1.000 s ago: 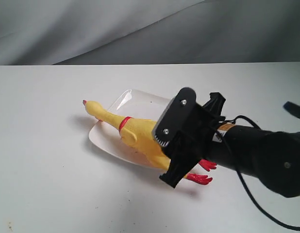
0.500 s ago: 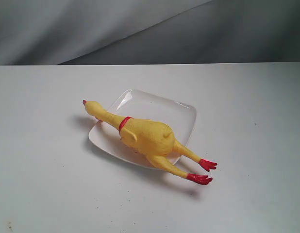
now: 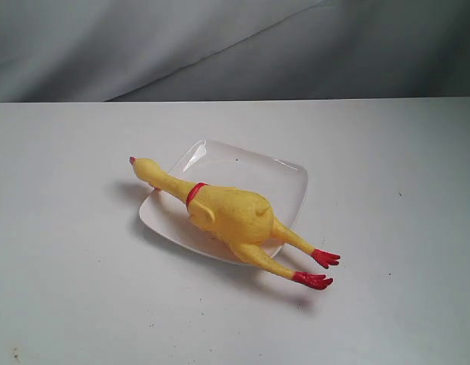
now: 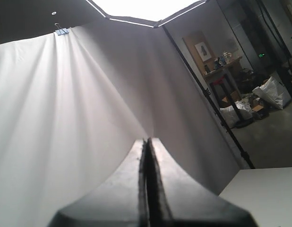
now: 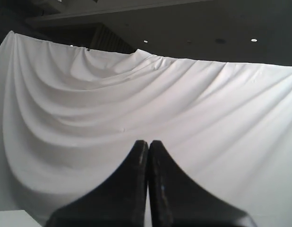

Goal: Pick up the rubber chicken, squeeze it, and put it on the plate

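Note:
The yellow rubber chicken (image 3: 227, 214) lies across the white square plate (image 3: 284, 180) in the exterior view. Its body rests on the plate's near part, its head with the red tip pokes over the left rim, and its red feet hang past the near right rim onto the table. Neither arm shows in the exterior view. My left gripper (image 4: 147, 140) is shut with nothing in it and points up at a white curtain. My right gripper (image 5: 148, 142) is also shut and empty, facing the draped cloth.
The white table (image 3: 83, 289) spreads around the plate. A grey draped backdrop (image 3: 220, 46) hangs behind its far edge. In the left wrist view a cluttered room with a stand and bags (image 4: 240, 104) lies beyond the curtain.
Two seconds ago the right arm and gripper hung over the chicken's legs in the exterior view. It has withdrawn out of that view. The chicken and plate have not moved.

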